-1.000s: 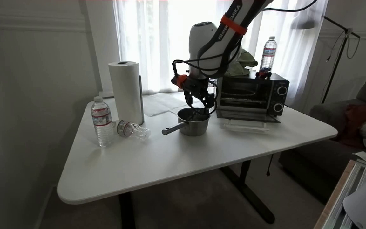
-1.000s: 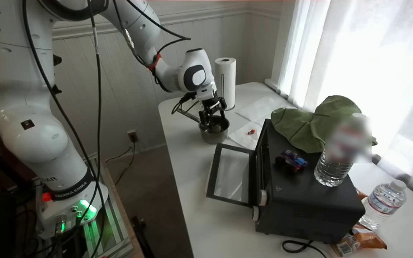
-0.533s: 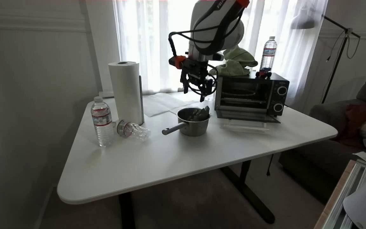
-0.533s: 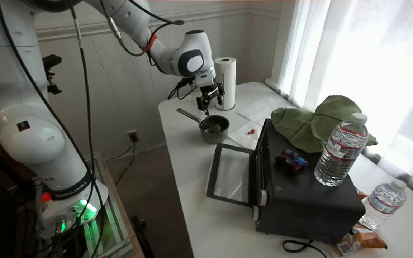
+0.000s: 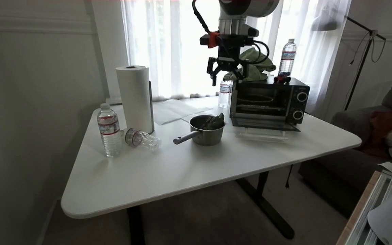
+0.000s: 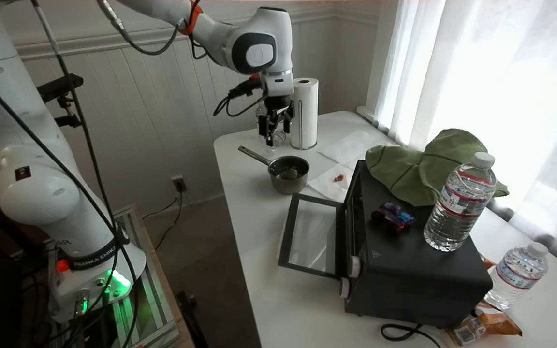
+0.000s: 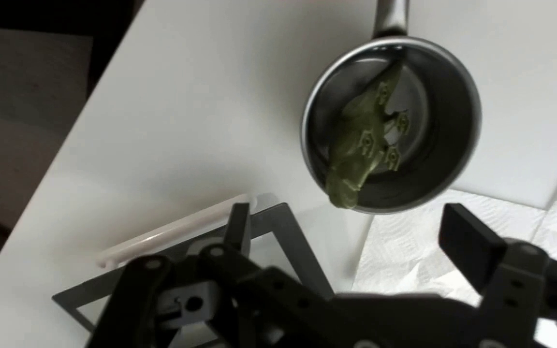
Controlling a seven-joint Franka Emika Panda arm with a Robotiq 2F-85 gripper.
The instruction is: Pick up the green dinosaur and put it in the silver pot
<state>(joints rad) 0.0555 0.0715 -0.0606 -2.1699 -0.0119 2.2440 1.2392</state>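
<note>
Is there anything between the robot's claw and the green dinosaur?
Just air. In an exterior view the open gripper hangs higher than the silver pot holding the green dinosaur; the water bottle showing between them stands farther back.

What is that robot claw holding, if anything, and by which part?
Nothing: the gripper is open, its fingers apart, and the green dinosaur lies in the silver pot.

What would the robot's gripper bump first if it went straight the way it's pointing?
The open gripper points down, likely at the pot or the dinosaur in it. Depth is unclear: it might miss both and meet the table.
</note>
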